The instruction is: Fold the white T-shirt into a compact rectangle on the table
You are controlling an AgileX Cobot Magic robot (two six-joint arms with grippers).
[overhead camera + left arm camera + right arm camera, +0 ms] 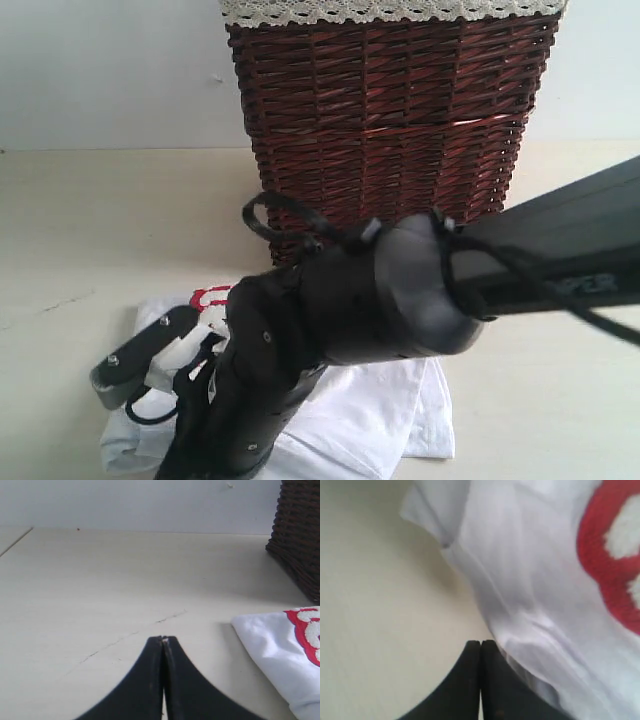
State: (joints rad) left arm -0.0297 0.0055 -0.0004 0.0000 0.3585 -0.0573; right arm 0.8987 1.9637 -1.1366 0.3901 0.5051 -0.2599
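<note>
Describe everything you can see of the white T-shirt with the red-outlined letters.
The white soft-looking fabric T-shirt lies folded into a rumpled, roughly rectangular bundle on the pale cream table, in front of the brown wicker basket. Fuzzy white letters outlined in red face up near one edge. Creased layers show along its border. A dark robot arm hides its middle. The shut right tool sits at its edge; whether it touches is unclear.

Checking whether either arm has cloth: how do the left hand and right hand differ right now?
The left hand is over bare table, the right hand at the edge of the white T-shirt. The left hand is apart from the shirt; cloth seems to lie against the right hand's finger. Both are shut, nothing visibly pinched.
</note>
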